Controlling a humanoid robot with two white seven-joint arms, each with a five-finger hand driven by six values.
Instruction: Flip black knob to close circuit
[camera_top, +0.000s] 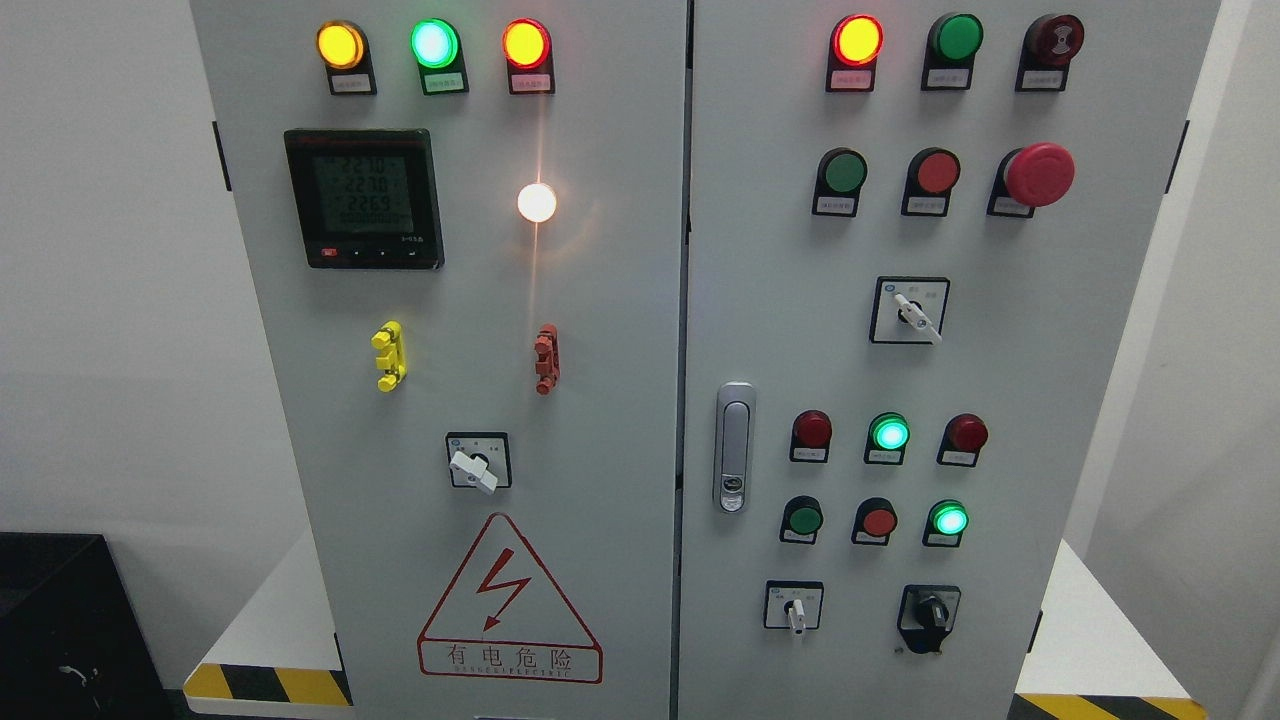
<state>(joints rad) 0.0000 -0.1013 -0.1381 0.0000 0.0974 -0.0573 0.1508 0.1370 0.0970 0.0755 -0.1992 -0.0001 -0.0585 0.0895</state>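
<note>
The black knob (930, 612) sits on a black plate at the lower right of the grey control cabinet's right door (1000, 350). Its small handle stands roughly upright. A white-handled selector switch (795, 608) is mounted to its left at the same height. Neither of my hands nor any arm shows in the head view.
Above the knob are rows of red and green buttons and lamps, two green ones lit (889, 434). A red mushroom stop button (1038, 174) juts out at the upper right. A silver door latch (734, 446) sits near the centre seam. The left door carries a meter (363, 197) and a warning triangle (508, 600).
</note>
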